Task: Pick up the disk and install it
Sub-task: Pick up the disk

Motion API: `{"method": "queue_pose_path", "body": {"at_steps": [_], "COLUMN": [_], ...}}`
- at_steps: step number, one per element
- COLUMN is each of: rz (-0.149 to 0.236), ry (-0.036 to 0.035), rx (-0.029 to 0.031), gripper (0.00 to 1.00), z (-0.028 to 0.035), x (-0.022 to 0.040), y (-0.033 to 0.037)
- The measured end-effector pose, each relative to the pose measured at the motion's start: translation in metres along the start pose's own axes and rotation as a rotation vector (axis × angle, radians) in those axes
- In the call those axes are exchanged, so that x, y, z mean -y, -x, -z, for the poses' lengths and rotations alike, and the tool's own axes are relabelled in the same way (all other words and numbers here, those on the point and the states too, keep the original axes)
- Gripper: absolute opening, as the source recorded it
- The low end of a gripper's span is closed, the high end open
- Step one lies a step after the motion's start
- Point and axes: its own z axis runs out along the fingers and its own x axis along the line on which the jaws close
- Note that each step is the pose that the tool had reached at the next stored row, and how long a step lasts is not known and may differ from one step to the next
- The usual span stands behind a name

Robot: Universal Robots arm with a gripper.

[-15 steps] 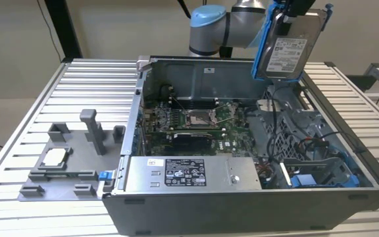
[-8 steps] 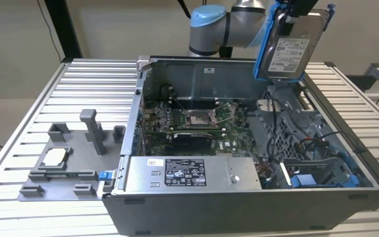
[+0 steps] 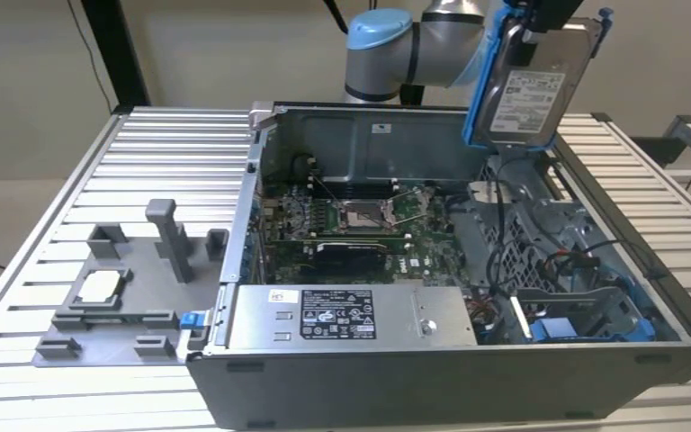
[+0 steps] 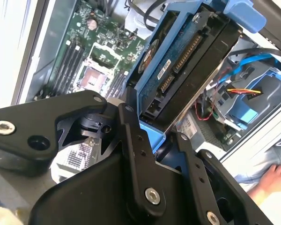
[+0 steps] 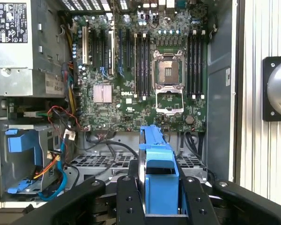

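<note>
The disk [image 3: 525, 99], a silver drive with a white label in a blue bracket, hangs upright in the air above the back right of the open computer case [image 3: 442, 378]. My gripper [image 3: 546, 18] is shut on its upper end. In the second wrist view the black fingers [image 4: 131, 140] clamp the blue bracket, and the disk [image 4: 187, 61] shows its circuit-board side. In the first wrist view the bracket's edge [image 5: 159, 173] sits in my gripper [image 5: 160, 199], over the case's fan area.
Inside the case lie the motherboard [image 3: 358, 216], a grey power supply [image 3: 345, 315] and a blue drive bay [image 3: 586, 326] with loose cables. A grey tray [image 3: 69, 346] with a small chip [image 3: 96, 286] sits on the exterior view's left. A person's hand [image 4: 271, 180] is nearby.
</note>
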Motion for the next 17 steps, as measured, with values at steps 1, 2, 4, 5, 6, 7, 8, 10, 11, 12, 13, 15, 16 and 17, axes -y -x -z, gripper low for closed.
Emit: {"method": "queue_pose_path", "body": {"at_steps": [1,2,4,5,6,7,8,10,11,12,13,15,16,17], "rz": [0.0,0.0,0.0,0.0,0.0,0.0,0.0,0.0,0.0,0.0,0.0,0.0,0.0,0.0], "ry": [0.0001,0.0002,0.0006,0.0009,0.0012,0.0015,0.0019,0.0029,0.0036,0.0044,0.0054,0.0072,0.0082,0.0092], "rx": [0.0001,0.0002,0.0004,0.0005,0.0004,0.0004,0.0005,0.0004,0.0005,0.0004,0.0003,0.0004,0.0002,0.0003], "gripper": [0.0,0.0,0.0,0.0,0.0,0.0,0.0,0.0,0.0,0.0,0.0,0.0,0.0,0.0], "z": [0.0,-0.0001,-0.0002,-0.0002,-0.0002,-0.0002,-0.0003,-0.0003,-0.0004,-0.0004,-0.0004,-0.0006,-0.0006,-0.0007], "x": [0.0,0.0001,0.0003,0.0003,0.0004,0.0005,0.0007,0.001,0.0012,0.0014,0.0016,0.0022,0.0024,0.0028], "y": [-0.0014,-0.0029,-0.0062,-0.0077,-0.0092,-0.0108,-0.0124,-0.0157,-0.0175,-0.0193,-0.0212,-0.0249,-0.0268,-0.0287]}}
